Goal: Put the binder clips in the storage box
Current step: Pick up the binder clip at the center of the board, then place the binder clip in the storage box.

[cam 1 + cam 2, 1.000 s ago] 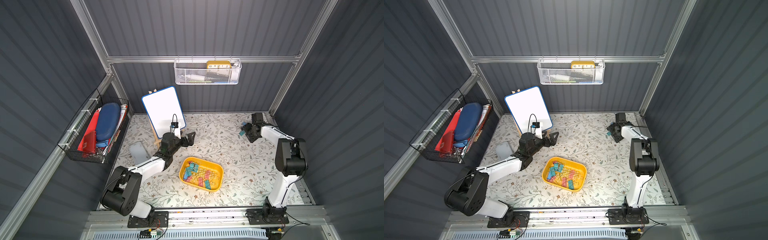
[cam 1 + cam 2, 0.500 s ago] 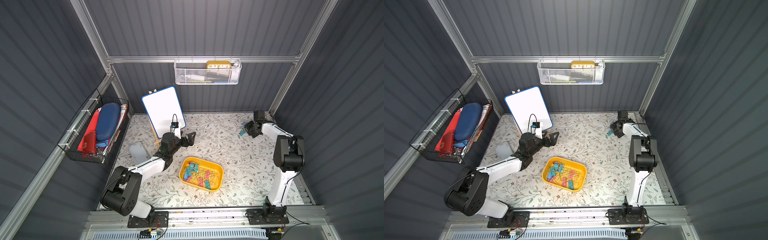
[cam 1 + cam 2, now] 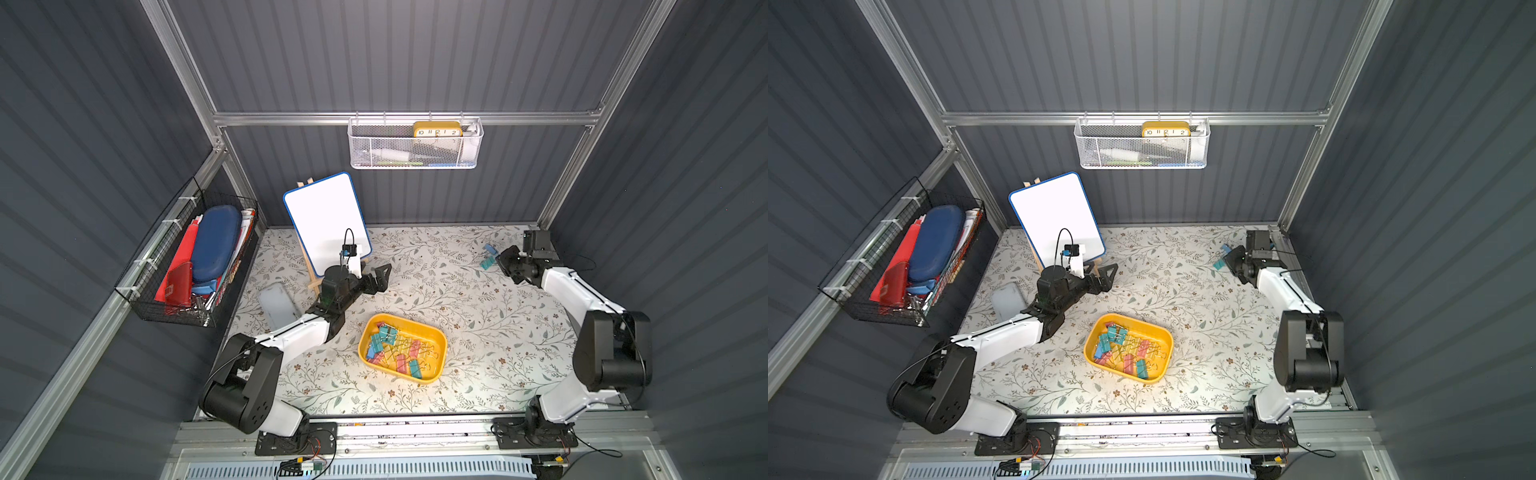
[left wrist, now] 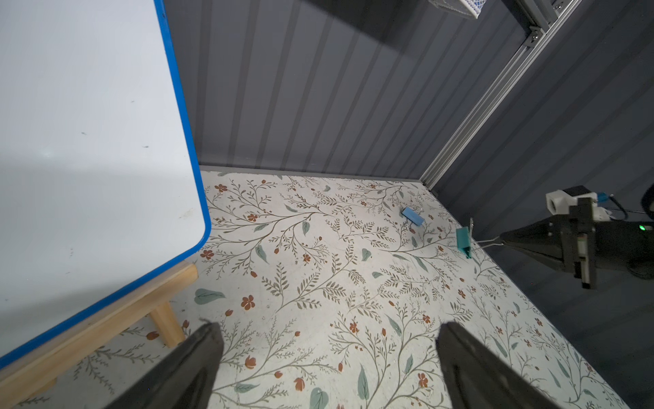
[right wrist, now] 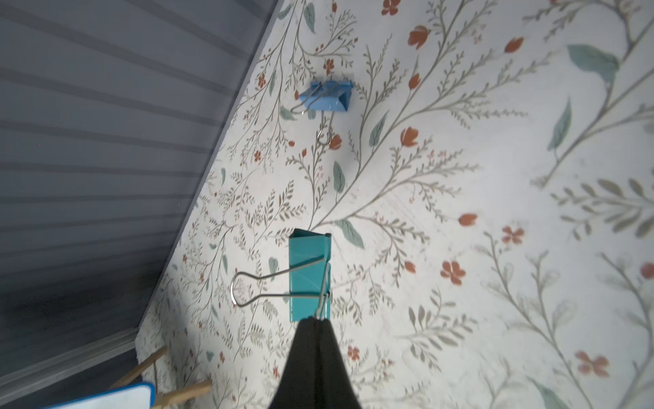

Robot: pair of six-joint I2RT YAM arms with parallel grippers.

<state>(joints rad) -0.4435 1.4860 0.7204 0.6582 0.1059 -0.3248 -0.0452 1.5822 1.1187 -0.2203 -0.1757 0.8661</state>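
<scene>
Nearly done: the right gripper [image 5: 316,322] is pinched closed on the wire handle of a teal binder clip [image 5: 309,272]; whether it is clear of the floral table [image 5: 460,177] is unclear. A blue binder clip [image 5: 327,96] lies loose near it. The left gripper [image 4: 327,331] hangs wide open, empty. The other binder clips [image 3: 397,351] sit in the yellow storage box [image 3: 443,345], well apart from these two.

The right gripper [image 5: 316,319] had its fingers [image 5: 304,354] pinched together on one wire handle of a teal binder clip [image 5: 307,262] (the other handle looped out toward the grey wall [image 5: 106,141]). Beyond it, a blue binder clip [image 5: 327,97] lay on the floral table [image 5: 460,159] near the wall. A whiteboard [image 5: 116,398] corner stood on wooden legs [image 5: 184,391] by the wall.
</scene>
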